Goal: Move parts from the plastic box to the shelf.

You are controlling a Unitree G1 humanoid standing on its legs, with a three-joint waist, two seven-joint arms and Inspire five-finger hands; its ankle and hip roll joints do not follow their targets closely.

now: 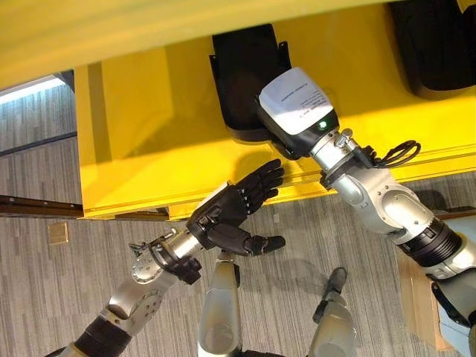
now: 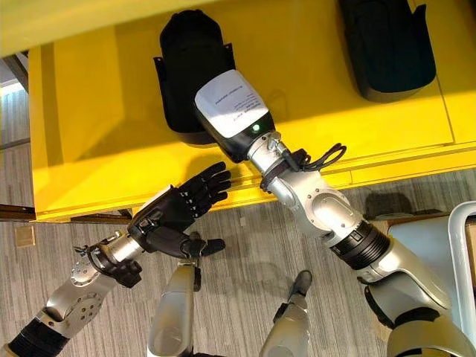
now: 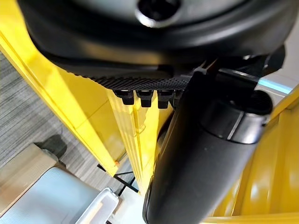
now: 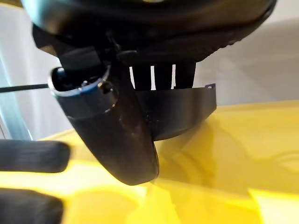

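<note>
Reaching onto the yellow shelf (image 1: 141, 126), the right hand (image 1: 297, 111) grips a black part (image 1: 242, 74); left hand (image 1: 238, 204) hovers spread-fingered at the shelf's front edge.

I'm looking down on a yellow shelf (image 1: 134, 119) that is carrying two black parts: one part (image 2: 190, 67) is sitting under my right hand, and the second part (image 2: 387, 48) is lying well apart, toward my right.

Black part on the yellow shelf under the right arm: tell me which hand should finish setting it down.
The right hand. It reaches over the shelf at the black part, fingers against it in its wrist view. The left hand hangs open off the shelf's front edge, holding nothing.
</note>
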